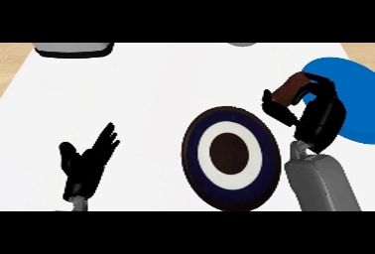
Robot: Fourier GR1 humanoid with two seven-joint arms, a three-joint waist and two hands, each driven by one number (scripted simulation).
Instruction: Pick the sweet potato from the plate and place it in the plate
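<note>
The right hand [316, 111] is curled round the sweet potato [288, 88], a reddish-brown piece pinched between thumb and fingers. The sweet potato is held above the left rim of the blue plate [350, 79], which lies at the right edge of the table [147, 99] and is partly hidden by the hand and cut off by the view's right side. Whether the sweet potato touches the blue plate cannot be told; it tilts, its upper end toward the far edge of the table. The grey right forearm [322, 181] rises from the near edge, just beside the right rim of the ringed plate.

That ringed plate [198, 149] sits near the middle of the table toward the near edge, between the two hands. It has a dark blue outer band, a white ring and a dark brown centre, and nothing lies on it. It is close to the blue plate but apart from it.

The left hand [84, 161] shows near the near left part of the table, open, its fingers straight and pointing up and to the right, thumb spread, holding nothing.

At the far left edge of the table a grey and black object [73, 48] is partly visible; what it is cannot be told. Light wood [11, 64] shows beyond the table's left edge.
</note>
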